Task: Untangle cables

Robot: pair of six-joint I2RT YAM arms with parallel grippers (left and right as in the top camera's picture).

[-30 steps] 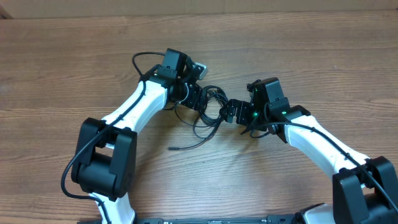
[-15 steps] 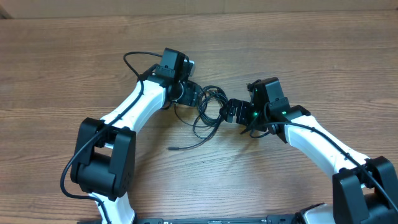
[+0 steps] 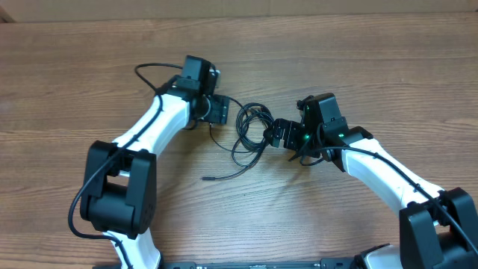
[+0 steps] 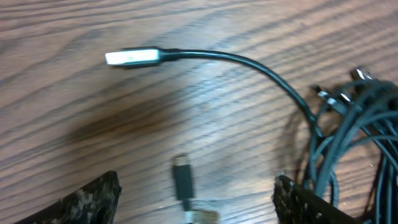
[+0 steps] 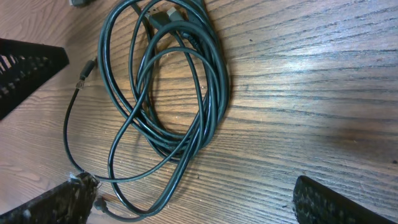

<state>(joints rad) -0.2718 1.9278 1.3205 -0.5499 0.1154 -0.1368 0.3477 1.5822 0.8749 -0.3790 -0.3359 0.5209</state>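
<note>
Cables (image 3: 250,133) lie bunched in loose loops on the table (image 3: 75,67), between the two grippers. We see that the left gripper (image 3: 217,110) has backed off from the bundle since a second ago, fingers wide and holding nothing. The right gripper (image 3: 278,134) sits just beside the loops, fingers also wide. Only the left wrist view shows us a silvery plug (image 4: 132,57) stretched clear of the bunch.

Brown wooden table (image 3: 67,67), long pale and dark grain lines across its top.
</note>
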